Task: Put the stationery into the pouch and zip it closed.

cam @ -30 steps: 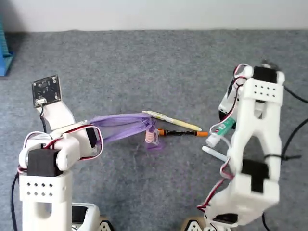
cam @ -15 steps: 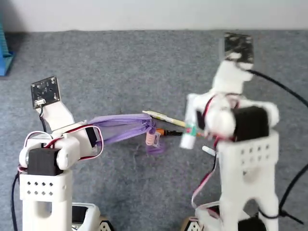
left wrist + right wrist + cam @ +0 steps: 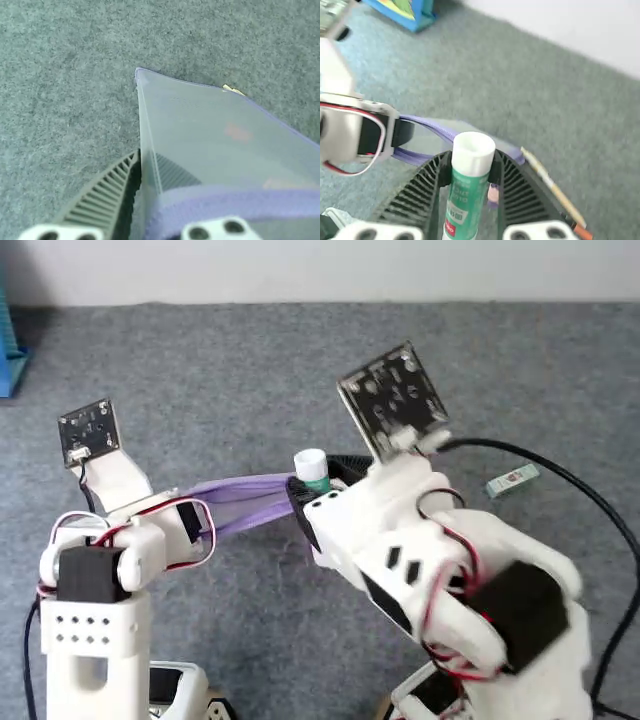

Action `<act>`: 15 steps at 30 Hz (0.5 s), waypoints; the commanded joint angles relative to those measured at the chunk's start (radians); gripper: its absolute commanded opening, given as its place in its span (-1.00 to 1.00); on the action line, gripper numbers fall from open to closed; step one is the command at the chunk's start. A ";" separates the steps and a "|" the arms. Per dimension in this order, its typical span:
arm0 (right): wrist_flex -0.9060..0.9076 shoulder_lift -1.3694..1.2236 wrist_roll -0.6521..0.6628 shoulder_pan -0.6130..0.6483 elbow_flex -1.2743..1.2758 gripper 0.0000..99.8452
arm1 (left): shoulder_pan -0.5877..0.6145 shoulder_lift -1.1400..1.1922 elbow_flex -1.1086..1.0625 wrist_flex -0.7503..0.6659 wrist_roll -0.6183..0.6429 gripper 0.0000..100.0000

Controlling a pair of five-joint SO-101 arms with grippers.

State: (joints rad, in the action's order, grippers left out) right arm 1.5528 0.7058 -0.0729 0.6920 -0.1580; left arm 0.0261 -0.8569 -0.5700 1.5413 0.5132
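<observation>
Clasping a glue stick (image 3: 466, 187) — label illegible — right gripper (image 3: 470, 167) hovers; left gripper (image 3: 148, 167) pinches the pouch (image 3: 215, 140).

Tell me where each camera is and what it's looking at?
High view: above the table, looking down; left arm and right arm show, the right over the pouch.
Left wrist view: on the left wrist, looking along the left gripper clamped on the pouch's edge.
Right wrist view: on the right wrist, looking past the right gripper holding the glue stick toward the left arm.
Shared: all three show the pouch; high and right wrist views show the glue stick.
</observation>
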 commanded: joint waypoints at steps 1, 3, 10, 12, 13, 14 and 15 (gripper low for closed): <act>-0.036 0.065 0.026 0.008 -0.044 -0.98 | 0.005 0.000 0.091 -0.015 0.011 -0.98; -0.059 0.087 0.026 0.008 -0.044 -0.98 | 0.000 0.000 0.099 -0.015 0.011 -0.98; -0.265 0.102 0.028 0.013 0.049 -0.98 | 0.002 0.000 0.065 -0.015 0.011 -0.98; -0.363 0.102 0.029 0.018 0.112 -0.98 | 0.002 0.000 0.065 -0.014 0.011 -0.98; -0.414 0.102 0.029 0.019 0.140 -0.98 | 0.002 0.000 0.065 -0.014 0.011 -0.98; -0.464 0.102 0.032 0.030 0.167 -0.98 | 0.002 0.000 0.065 -0.014 0.011 -0.98; -0.510 0.102 0.044 0.042 0.195 -0.98 | 0.002 0.000 0.065 -0.014 0.011 -0.98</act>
State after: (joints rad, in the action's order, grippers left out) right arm 1.1830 0.7963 -0.0545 0.7073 -0.0061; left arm 0.0276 -0.8569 -0.5332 1.5413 0.5132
